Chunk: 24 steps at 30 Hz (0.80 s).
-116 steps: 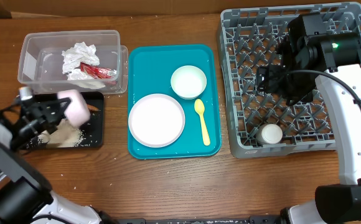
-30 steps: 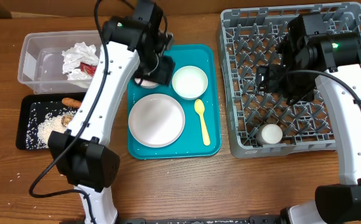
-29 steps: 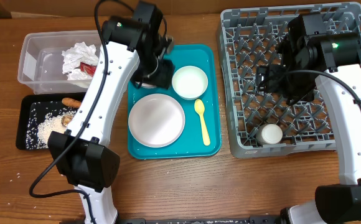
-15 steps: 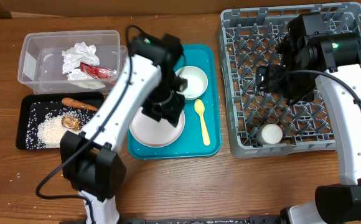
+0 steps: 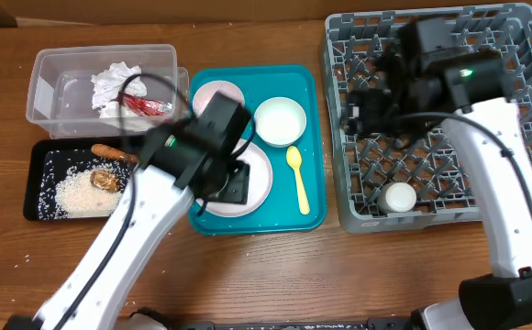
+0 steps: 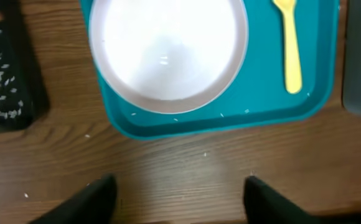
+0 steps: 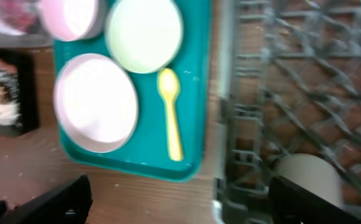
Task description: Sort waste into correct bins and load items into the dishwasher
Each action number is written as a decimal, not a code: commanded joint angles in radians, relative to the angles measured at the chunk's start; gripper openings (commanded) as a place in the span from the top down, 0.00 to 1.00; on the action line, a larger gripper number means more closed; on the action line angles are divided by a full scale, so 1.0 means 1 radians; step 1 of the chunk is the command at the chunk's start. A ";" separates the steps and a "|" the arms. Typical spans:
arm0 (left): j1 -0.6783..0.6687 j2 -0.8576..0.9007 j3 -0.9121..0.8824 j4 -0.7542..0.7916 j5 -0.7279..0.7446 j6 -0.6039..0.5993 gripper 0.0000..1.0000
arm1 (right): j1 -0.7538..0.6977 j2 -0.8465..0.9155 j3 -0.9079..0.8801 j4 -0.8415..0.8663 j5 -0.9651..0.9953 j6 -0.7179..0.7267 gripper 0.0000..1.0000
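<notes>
Wooden tabletop [image 5: 248, 266] carries the job in a row from left to right, so each thing has a short trip. At the left, the clear tub [image 5: 46, 92] holds the napkins [image 5: 112, 84] and the red wrapper [image 5: 147, 105], dry rubbish together. The black tray [image 5: 29, 183] just in front of it takes the food: rice [image 5: 78, 191], the carrot piece [image 5: 110, 153] and the brown lump [image 5: 105, 181]. The waste looks sorted, bar a few stray grains on the tabletop.

The crockery waits on the teal tray [image 5: 312, 215] in the middle: the plate [image 6: 168, 50], a pink bowl [image 5: 218, 96], a pale bowl [image 5: 278, 121], and the yellow spoon [image 5: 296, 179] beside the plate. Only the white cup [image 5: 399, 197] sits in the dish rack [image 5: 514, 55], near its front edge.

The left claw [image 6: 177, 199] hangs above the plate and the tray's near edge, fingers apart with nothing between them. The right claw [image 7: 187, 205] hovers over the rack's left side, spread wide and empty, likely placed to reach across for the dishes.
</notes>
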 commanded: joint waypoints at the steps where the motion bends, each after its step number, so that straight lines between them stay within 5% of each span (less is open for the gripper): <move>1: 0.053 -0.064 -0.098 0.024 -0.068 -0.087 0.22 | 0.091 -0.014 -0.046 0.066 -0.022 0.073 0.08; 16: 0.618 -0.060 -0.117 0.142 0.084 0.226 0.00 | 0.344 0.214 -0.188 0.317 0.104 0.365 0.27; 24: 0.719 -0.028 -0.117 0.203 0.096 0.290 0.00 | 0.352 0.364 -0.188 0.369 0.085 0.388 0.34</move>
